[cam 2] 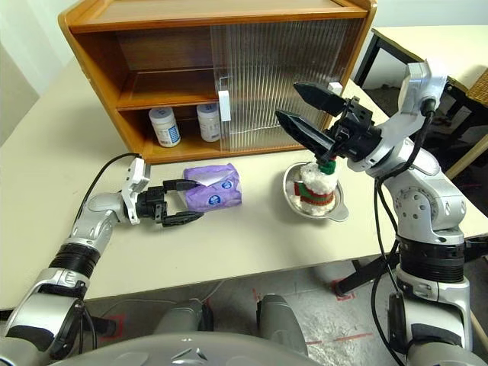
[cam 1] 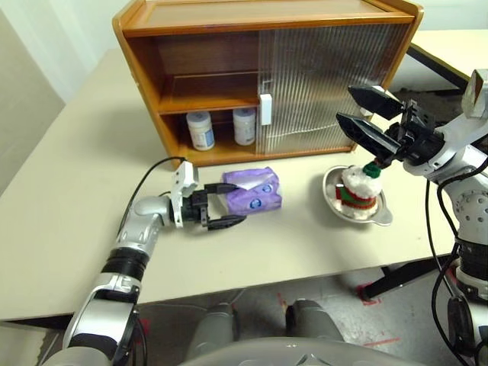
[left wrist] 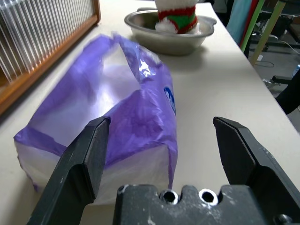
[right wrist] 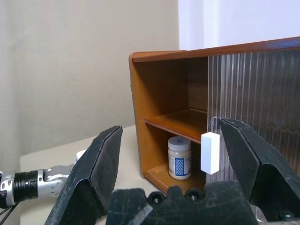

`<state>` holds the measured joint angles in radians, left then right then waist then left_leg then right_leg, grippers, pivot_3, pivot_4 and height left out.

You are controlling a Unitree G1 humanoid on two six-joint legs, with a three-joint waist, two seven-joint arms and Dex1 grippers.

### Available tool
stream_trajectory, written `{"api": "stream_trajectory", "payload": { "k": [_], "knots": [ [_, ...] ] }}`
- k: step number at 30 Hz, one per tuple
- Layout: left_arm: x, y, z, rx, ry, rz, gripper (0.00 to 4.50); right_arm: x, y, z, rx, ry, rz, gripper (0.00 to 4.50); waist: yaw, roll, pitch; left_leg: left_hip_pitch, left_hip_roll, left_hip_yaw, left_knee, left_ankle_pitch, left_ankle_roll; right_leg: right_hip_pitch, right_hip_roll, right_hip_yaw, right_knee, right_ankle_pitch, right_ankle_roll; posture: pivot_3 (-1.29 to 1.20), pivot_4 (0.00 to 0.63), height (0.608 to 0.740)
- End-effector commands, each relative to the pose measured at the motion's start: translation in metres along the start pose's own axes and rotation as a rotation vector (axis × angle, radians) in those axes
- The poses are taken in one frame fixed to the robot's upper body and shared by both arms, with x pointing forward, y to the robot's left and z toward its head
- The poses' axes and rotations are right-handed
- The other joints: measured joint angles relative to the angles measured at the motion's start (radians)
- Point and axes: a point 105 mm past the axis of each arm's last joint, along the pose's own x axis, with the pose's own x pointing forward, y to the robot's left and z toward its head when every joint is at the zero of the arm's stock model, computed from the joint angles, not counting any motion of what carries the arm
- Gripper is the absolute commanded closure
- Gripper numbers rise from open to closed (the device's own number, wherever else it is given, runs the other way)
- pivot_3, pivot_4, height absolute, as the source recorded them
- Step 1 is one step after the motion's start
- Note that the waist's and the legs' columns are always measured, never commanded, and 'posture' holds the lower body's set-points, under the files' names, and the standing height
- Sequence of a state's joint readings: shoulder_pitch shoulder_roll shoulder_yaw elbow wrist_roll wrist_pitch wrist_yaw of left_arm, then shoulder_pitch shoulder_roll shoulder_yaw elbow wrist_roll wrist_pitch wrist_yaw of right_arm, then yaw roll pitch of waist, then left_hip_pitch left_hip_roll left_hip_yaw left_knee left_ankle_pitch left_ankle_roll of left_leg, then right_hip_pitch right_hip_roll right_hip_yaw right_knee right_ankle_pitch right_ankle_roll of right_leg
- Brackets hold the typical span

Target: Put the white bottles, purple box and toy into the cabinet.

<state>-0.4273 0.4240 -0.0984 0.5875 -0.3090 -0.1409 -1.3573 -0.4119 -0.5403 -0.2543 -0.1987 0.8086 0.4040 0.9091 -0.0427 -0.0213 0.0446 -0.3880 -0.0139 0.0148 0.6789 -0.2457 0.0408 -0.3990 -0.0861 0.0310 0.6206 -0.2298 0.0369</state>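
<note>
On the beige desk [cam 1: 69, 191], your left gripper [cam 1: 223, 206] holds wide jaws around the purple box [cam 1: 253, 191]; squeezing soft wrap may let it slip. Your right gripper [cam 1: 364, 114] hangs wide, empty.

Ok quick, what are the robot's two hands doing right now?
Left gripper: open, fingers either side of the purple box's end, not holding it.
Right gripper: open, holding nothing, up above the toy.

cabinet [cam 1: 206, 42]: glossy varnished wood, ribbed translucent plastic door | purple box [cam 1: 252, 191]: soft crinkly shiny film | toy [cam 1: 360, 187]: fluffy plush | bowl [cam 1: 381, 215]: polished steel | white bottles [cam 1: 200, 130]: smooth plastic | counter [cam 1: 69, 191]: matt beige | fingers [left wrist: 86, 159]: matt black plastic
</note>
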Motion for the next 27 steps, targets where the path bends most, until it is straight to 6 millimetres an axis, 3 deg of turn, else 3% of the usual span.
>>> {"api": "stream_trajectory", "payload": {
  "k": [1, 6, 13, 17, 21, 27],
  "knots": [
    [0.0, 0.0, -0.006, -0.023, 0.021, -0.013, 0.2, -0.003, 0.001, 0.007, -0.024, -0.011, -0.008, 0.0, 0.0, 0.0, 0.0, 0.0, 0.0, 0.0, 0.0, 0.0, 0.0, 0.0, 0.0, 0.0, 0.0, 0.0, 0.0, -0.12, 0.0, 0.74],
    [-0.002, -0.001, -0.012, -0.036, 0.032, -0.003, 1.75, -0.003, 0.0, 0.007, -0.025, -0.01, -0.01, 0.0, 0.0, 0.0, 0.0, 0.0, 0.0, 0.0, 0.0, 0.0, 0.0, 0.0, 0.0, 0.0, 0.0, 0.0, 0.001, -0.12, 0.0, 0.74],
    [-0.002, 0.0, -0.012, -0.031, 0.027, 0.01, 4.47, -0.002, 0.0, 0.007, -0.024, -0.01, -0.008, 0.0, 0.0, 0.0, 0.0, 0.0, 0.0, 0.001, 0.0, 0.0, 0.0, 0.0, 0.0, 0.0, 0.0, 0.0, 0.0, -0.12, 0.0, 0.74],
    [-0.002, 0.002, -0.007, -0.013, 0.014, 0.022, 4.47, -0.002, 0.0, 0.006, -0.023, -0.012, -0.005, 0.0, 0.0, 0.0, 0.0, 0.0, 0.0, 0.001, 0.0, 0.0, 0.0, 0.0, 0.0, 0.0, 0.0, 0.0, 0.001, -0.11, 0.0, 0.74],
    [0.0, 0.004, 0.013, 0.023, -0.034, 0.012, 4.47, 0.0, 0.0, 0.005, -0.021, -0.014, 0.0, 0.0, 0.0, 0.0, 0.0, 0.0, 0.0, 0.001, 0.0, 0.0, 0.0, 0.0, 0.0, 0.0, 0.0, 0.0, 0.001, -0.11, 0.0, 0.74],
    [-0.005, -0.005, 0.063, 0.11, -0.104, -0.04, 4.47, 0.002, -0.001, 0.003, -0.014, -0.017, 0.008, 0.0, -0.001, 0.0, 0.0, -0.001, 0.001, 0.001, 0.0, 0.0, 0.0, -0.001, 0.0, 0.002, 0.0, 0.001, 0.0, -0.08, 0.0, 0.74]
  ]
}}
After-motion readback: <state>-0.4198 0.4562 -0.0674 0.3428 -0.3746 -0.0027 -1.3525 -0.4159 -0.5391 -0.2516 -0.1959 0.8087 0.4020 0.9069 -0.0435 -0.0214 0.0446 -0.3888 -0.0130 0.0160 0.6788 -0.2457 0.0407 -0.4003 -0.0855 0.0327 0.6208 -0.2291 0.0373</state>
